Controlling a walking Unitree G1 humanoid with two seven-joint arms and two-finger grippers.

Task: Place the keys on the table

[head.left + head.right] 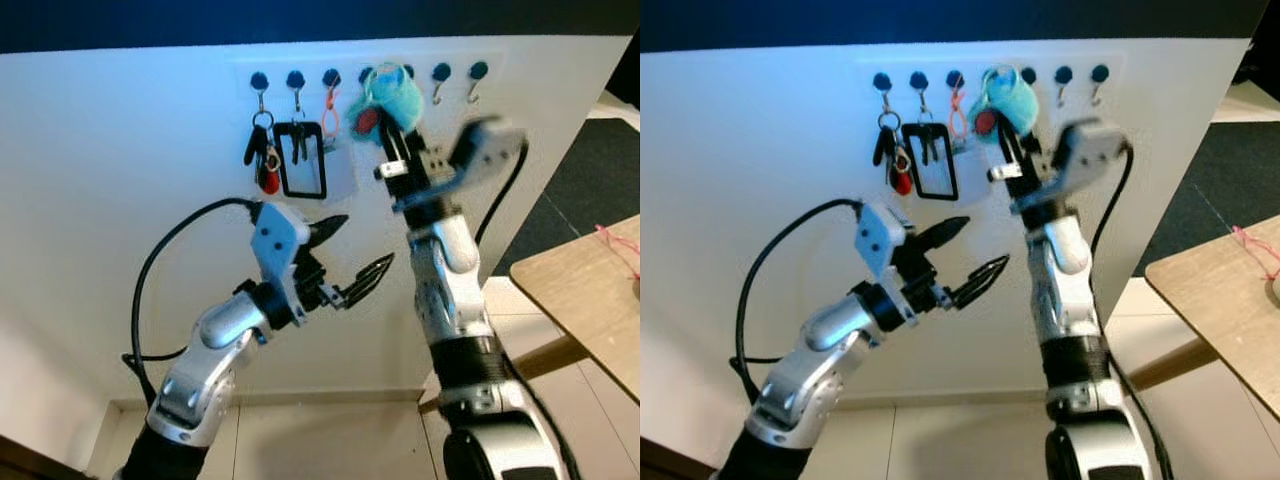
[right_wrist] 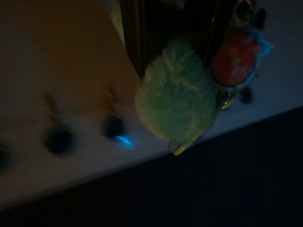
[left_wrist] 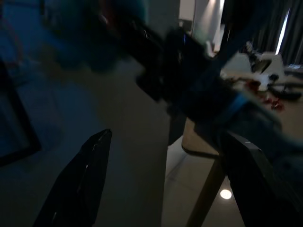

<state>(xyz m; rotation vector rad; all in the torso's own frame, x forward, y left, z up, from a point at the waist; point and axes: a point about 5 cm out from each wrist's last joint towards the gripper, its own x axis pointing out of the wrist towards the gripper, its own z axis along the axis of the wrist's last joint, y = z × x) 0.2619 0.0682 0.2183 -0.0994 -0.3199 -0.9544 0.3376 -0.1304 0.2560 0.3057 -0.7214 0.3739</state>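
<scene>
White wall [image 1: 120,200] fills the background, with a row of dark hooks [image 1: 295,79] mounted near its top. From the hooks hang a bunch of dark keys with a red fob [image 1: 262,155], a black rectangular card holder [image 1: 301,160] and an orange cord [image 1: 330,112]. Off to the robot's right, the corner of a wooden table [image 1: 585,290] juts in above a pale tiled floor [image 1: 330,440].

The right gripper [image 1: 392,140] is raised up against the hook row, its black fingers clenched on the keys [image 1: 392,95], a bunch carrying a fluffy turquoise pompom and a red tag. In the right wrist view the pompom sits squeezed between the two fingers with the red tag beside it, close to the hooks. Whether the bunch is hooked on or already free cannot be told.

The left gripper [image 1: 352,255] hangs lower, in front of the wall and below the card holder, its two long fingers spread wide apart with nothing between them. A black cable [image 1: 160,270] loops behind the left arm
</scene>
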